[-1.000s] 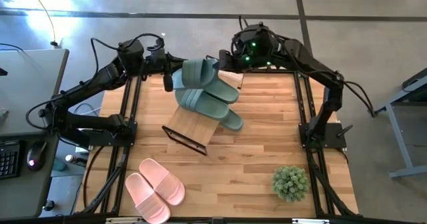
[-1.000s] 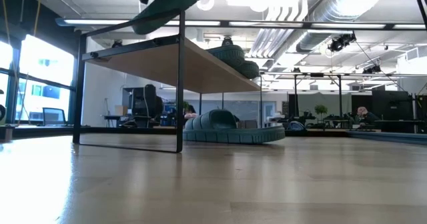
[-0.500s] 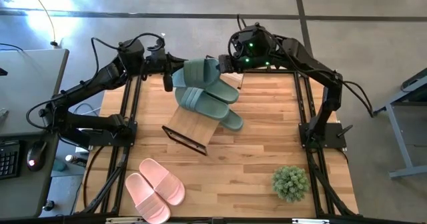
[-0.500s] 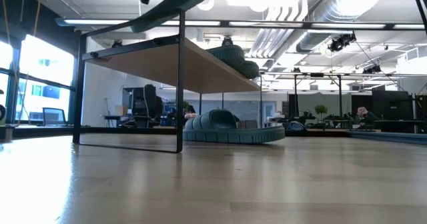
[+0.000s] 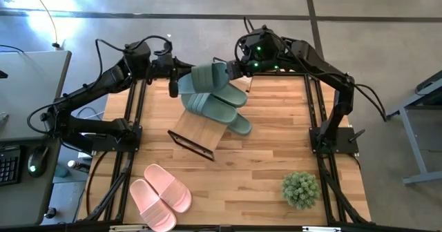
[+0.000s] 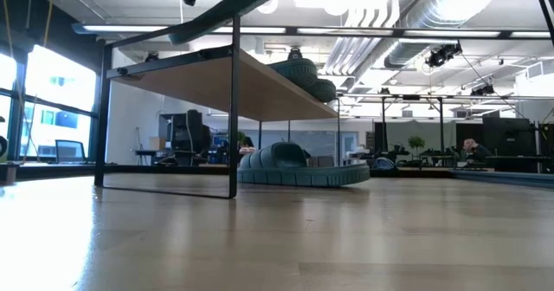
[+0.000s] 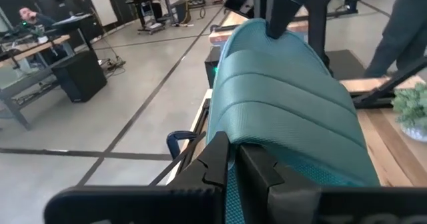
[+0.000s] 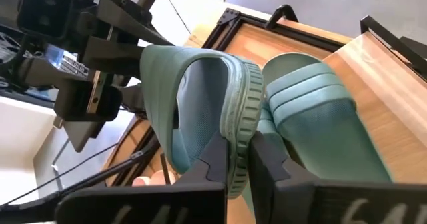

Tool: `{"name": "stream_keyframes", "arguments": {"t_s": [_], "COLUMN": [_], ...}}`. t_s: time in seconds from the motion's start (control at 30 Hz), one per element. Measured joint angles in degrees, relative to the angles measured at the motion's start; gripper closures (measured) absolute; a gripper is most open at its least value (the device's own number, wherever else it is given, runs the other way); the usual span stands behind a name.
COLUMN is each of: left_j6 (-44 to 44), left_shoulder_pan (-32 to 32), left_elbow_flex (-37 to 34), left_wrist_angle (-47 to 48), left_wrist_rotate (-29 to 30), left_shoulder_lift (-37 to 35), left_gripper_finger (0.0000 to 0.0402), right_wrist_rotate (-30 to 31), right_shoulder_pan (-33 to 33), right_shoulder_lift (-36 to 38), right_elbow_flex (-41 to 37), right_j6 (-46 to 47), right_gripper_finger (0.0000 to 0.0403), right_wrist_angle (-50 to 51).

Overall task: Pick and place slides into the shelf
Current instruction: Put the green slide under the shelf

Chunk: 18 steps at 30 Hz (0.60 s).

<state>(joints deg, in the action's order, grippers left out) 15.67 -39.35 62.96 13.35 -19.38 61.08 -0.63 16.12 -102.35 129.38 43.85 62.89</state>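
one green slide [image 5: 207, 76] hangs over the shelf [image 5: 200, 132], pinched at both ends - left gripper [image 5: 174, 72] and right gripper [image 5: 231, 68] both shut on it. other green slides [image 5: 221, 104] seem placed already. the pink slides [image 5: 160, 194] still wait on the table - not done.

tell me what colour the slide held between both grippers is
Sage green, seen best in the right wrist view, where the held slide hangs pinched at its edge.
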Motion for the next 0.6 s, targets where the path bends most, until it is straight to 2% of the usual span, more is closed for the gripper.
{"name": "stream_keyframes", "arguments": {"t_s": [0.2,0.6], "left_j6": [3.87,2.25], "left_shoulder_pan": [0.00,0.00], "left_elbow_flex": [0.00,0.02], "left_wrist_angle": [0.81,0.35], "left_wrist_rotate": [-3.30,-3.12], "left_shoulder_lift": [-0.11,-0.68], "left_gripper_finger": [0.0381,0.0269], "right_wrist_rotate": [0.01,1.10], "right_shoulder_pan": [0.00,-0.09], "right_shoulder_lift": [0.84,4.70], "right_elbow_flex": [-0.04,-0.05], "right_j6": [-0.73,-1.93], "right_gripper_finger": [0.0402,0.0403], "right_wrist_angle": [0.67,3.50]}}
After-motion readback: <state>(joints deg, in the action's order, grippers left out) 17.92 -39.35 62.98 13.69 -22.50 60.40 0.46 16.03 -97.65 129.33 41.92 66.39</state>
